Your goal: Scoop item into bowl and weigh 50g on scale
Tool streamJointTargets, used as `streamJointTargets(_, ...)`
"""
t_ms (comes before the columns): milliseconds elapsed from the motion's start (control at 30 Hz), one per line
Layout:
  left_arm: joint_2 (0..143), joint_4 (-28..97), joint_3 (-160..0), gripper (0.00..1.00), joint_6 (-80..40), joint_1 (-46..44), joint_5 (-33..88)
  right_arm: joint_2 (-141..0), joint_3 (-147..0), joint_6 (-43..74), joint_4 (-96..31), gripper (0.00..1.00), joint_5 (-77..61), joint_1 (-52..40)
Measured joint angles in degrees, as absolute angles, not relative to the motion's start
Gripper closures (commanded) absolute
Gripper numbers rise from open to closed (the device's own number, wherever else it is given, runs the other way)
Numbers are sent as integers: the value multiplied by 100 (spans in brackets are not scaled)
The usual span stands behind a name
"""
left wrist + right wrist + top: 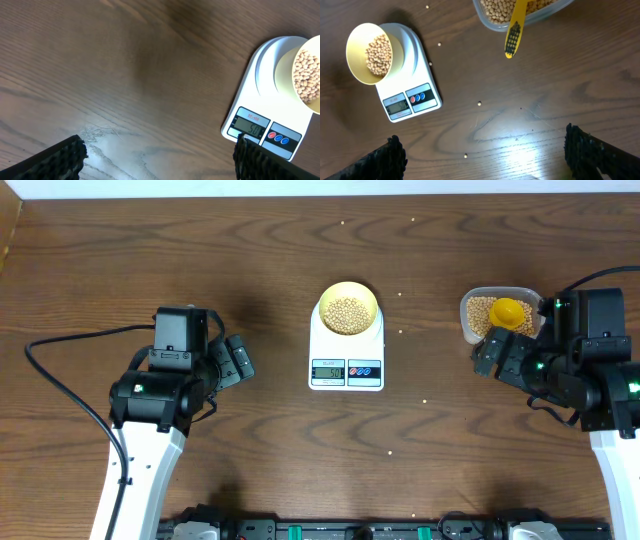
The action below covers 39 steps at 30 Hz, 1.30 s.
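1. We take the scale as our landmark. There is one: white, rectangular, flat on the brown tabletop, with its display edge facing the arms' bases.
2. On that edge we count one grey display and three round buttons, one red and two blue. In the left wrist view the digits look like 50, though they are small.
3. One pale-yellow bowl stands upright on the scale's round platform, at the end away from the display.
4. The beans are too many to count. One heap lies in the bowl and covers its floor.
5. One clear container sits on the tabletop well to the right of the scale. It holds a second heap of beans.
6. One bright yellow scoop lies in that container. In the right wrist view its handle sticks out over the container's wall.
7. Around the scale, in the overhead view, we count six loose beans scattered singly on the tabletop. Two of them lie far behind it.
8. We count two arms. The left arm is well to the left of the scale. The left jaws are spread wide over bare tabletop and point toward the scale.
9. The right arm is well to the right of the scale, near the container. The right jaws are also spread wide, above bare tabletop and apart from the scoop handle.
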<state>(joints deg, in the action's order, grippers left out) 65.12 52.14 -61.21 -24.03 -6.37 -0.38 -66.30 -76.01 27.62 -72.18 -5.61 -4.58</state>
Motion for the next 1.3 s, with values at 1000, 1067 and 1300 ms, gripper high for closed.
streamJointTargets(1000, 6510, 5214, -6121, 4, -2403, -637, -38, -6169, -7594, 2808, -7749, 1, -600, -458)
streamJointTargets(1067, 6510, 5212, -6121, 4, -2403, -637, -38, -5863, -7592, 2808, -7730, 1, -558, -458)
streamJointTargets(1300, 6512, 5212, -6121, 4, -2403, -637, -38, -4713, -7487, 2773, -6960, 1, 342, -458)
